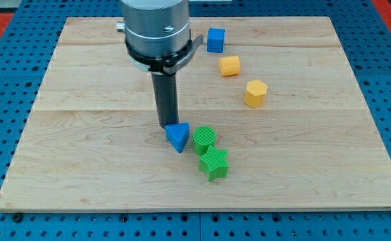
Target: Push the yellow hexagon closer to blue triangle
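Note:
The yellow hexagon (255,93) lies right of the board's middle. The blue triangle (178,136) lies below the middle, well to the hexagon's lower left. My tip (167,126) rests on the board right at the triangle's upper left corner, touching or nearly touching it. The rod hangs from the grey arm head at the view's top.
A green cylinder (204,139) sits against the triangle's right side, with a green star-like block (214,164) just below it. A blue cube (215,40) and a yellow-orange block (229,65) lie above the hexagon. The wooden board (82,147) sits on a blue pegboard.

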